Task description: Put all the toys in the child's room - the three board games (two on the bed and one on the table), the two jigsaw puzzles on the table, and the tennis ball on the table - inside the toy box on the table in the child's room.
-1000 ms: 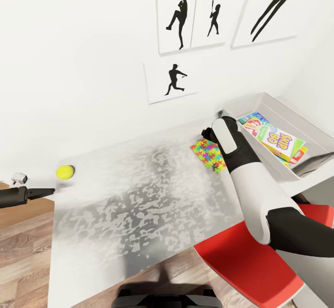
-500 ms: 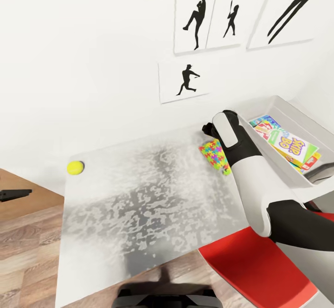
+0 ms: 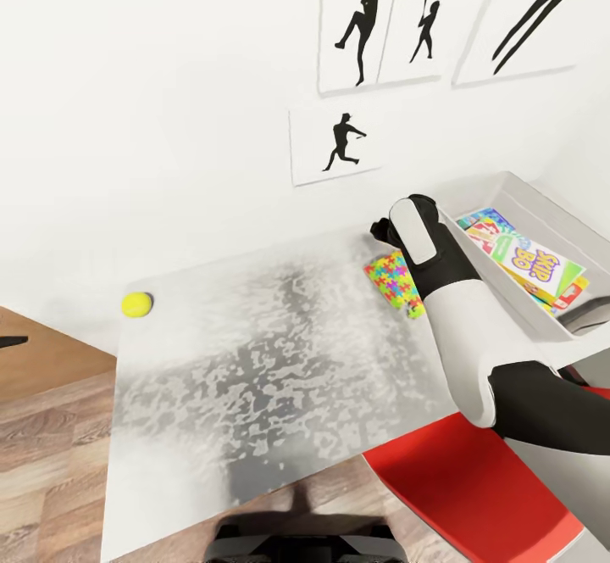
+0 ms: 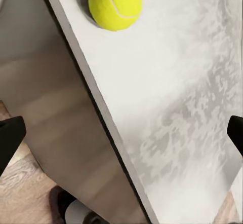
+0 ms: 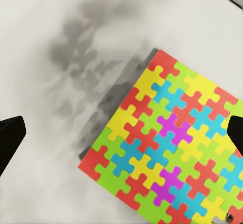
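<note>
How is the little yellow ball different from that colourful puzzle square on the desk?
The tennis ball is round and one plain yellow-green; the jigsaw puzzle is a thin flat square of many colours. The ball sits near the table's left edge, far from the toy box; the puzzle lies right beside the box, under the right gripper. Both rest on the table, neither yet in the box.

Tennis ball (image 4: 115, 3): yellow-green, with a pale curved seam.
Jigsaw puzzle (image 5: 169, 150): interlocking red, yellow, green, blue and magenta pieces.
Table (image 3: 280, 359): pale grey-white, mottled with darker grey blotches.
Toy box (image 3: 566, 222): translucent pale grey.
Board game (image 3: 535, 266): green, yellow and red, lettered "SKIP BO".
Chair (image 3: 474, 495): red.
Wall pictures (image 3: 343, 143): black silhouettes on white.
Floor (image 3: 47, 470): brown wood planks.
</note>
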{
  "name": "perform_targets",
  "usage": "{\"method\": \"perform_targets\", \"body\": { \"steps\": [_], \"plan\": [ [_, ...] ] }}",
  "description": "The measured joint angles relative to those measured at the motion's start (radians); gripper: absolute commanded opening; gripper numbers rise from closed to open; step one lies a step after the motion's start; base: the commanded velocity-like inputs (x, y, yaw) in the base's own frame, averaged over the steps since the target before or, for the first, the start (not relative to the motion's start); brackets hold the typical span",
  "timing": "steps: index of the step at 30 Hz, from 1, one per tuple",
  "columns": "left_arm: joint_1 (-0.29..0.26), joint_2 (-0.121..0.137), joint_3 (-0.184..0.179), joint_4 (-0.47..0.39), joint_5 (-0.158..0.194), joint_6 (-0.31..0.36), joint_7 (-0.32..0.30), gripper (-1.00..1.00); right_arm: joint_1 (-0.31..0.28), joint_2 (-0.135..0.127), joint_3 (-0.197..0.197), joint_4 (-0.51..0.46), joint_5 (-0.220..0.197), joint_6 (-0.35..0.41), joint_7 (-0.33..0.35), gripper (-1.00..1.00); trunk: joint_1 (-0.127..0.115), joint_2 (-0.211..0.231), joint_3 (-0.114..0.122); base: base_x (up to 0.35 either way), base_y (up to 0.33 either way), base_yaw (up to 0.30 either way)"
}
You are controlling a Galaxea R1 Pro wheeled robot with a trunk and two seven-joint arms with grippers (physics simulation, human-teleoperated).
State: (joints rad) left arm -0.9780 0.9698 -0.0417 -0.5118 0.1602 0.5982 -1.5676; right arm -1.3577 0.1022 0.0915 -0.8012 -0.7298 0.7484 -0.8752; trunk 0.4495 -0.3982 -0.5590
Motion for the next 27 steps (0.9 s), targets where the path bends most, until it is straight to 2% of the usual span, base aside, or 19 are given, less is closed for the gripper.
{"method": "perform_targets", "body": {
  "steps": [6,8,10,12,13,14,15,17,19,23,27],
  "plan": [
    [0.001,-0.017,-0.004,-0.156,0.000,0.117,0.000,1.00,0.001,0.000,0.002,0.001,0.001,0.001,0.000,1.00,0.000,0.000,-0.010,0.000,0.000,0.000],
    [-0.001,-0.024,0.000,-0.233,0.004,0.176,0.000,1.00,0.001,0.001,0.001,0.001,0.001,0.001,0.000,1.00,0.000,0.000,-0.013,0.000,0.000,0.000],
    [-0.003,-0.029,0.003,-0.331,0.021,0.258,0.000,1.00,0.001,0.001,0.001,0.001,0.000,0.001,-0.001,1.00,0.000,0.000,-0.016,0.000,0.000,0.000],
    [-0.006,-0.032,0.004,-0.457,0.086,0.359,0.001,1.00,0.001,0.001,0.001,0.001,0.000,0.001,-0.001,1.00,0.000,0.000,-0.019,0.000,0.000,0.000],
    [-0.008,-0.032,0.005,-0.488,0.108,0.376,0.001,1.00,0.001,0.001,0.001,0.001,-0.001,0.001,-0.001,1.00,0.000,0.000,-0.021,0.000,0.000,0.000],
    [-0.018,-0.033,0.005,-0.535,0.164,0.398,0.001,1.00,0.001,0.001,0.001,0.001,-0.001,0.001,-0.001,1.00,0.000,0.000,-0.023,0.000,0.000,0.000],
    [-0.022,-0.033,0.005,-0.556,0.190,0.408,0.001,1.00,0.001,0.001,0.001,0.001,-0.001,0.001,-0.001,1.00,0.000,0.000,-0.024,0.000,0.000,0.000],
    [-0.034,-0.036,0.005,-0.607,0.283,0.428,0.002,1.00,0.001,0.001,-0.001,0.001,-0.001,0.001,-0.001,1.00,0.000,0.000,-0.028,0.000,0.000,0.000],
    [-0.038,-0.045,0.004,-0.626,0.328,0.435,0.002,1.00,0.001,0.001,-0.002,0.000,0.000,0.001,-0.001,1.00,0.000,0.000,-0.031,0.000,0.000,0.000],
    [-0.042,-0.063,0.000,-0.641,0.360,0.438,0.002,1.00,0.000,0.001,-0.003,-0.001,0.000,0.001,-0.004,1.00,0.000,0.000,-0.037,0.000,0.000,0.000],
    [-0.043,-0.069,-0.004,-0.645,0.372,0.438,0.002,1.00,-0.001,0.001,-0.004,-0.002,0.000,0.002,-0.013,1.00,0.000,0.000,-0.044,0.000,0.000,0.000]
  ]
}}
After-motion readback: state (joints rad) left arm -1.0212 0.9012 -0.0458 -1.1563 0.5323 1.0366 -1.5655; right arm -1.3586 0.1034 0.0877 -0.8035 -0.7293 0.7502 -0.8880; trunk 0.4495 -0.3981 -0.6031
